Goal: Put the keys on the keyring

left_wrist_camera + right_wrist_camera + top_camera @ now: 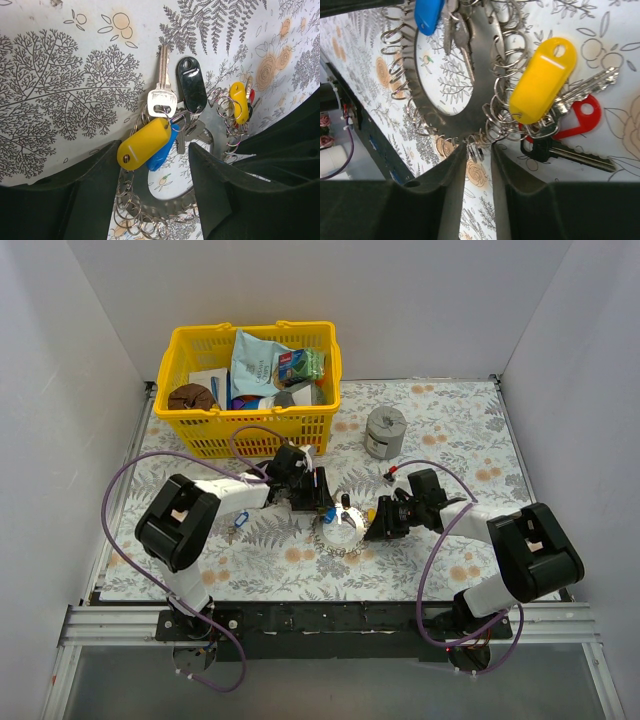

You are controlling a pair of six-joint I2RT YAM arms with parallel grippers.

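Robotics lab test cell, plain white walls [420,310], floral-covered table [470,450], metal mounting rail [110,625], yellow basket [200,435]

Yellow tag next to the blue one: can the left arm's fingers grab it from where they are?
Probably yes. The left fingers are open, one on each side of the yellow tag, and nothing covers it. The blue tag under it might get pinched too.

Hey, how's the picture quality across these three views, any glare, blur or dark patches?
Top external: even soft light and sharp, though the keyring is tiny. Left wrist: a sheen edges the black tag, and the left hand is a dark, featureless mass at the bottom. Right wrist: the yellow tag carries a bright highlight, the keyring's metal glints, and the right hand looks dim.
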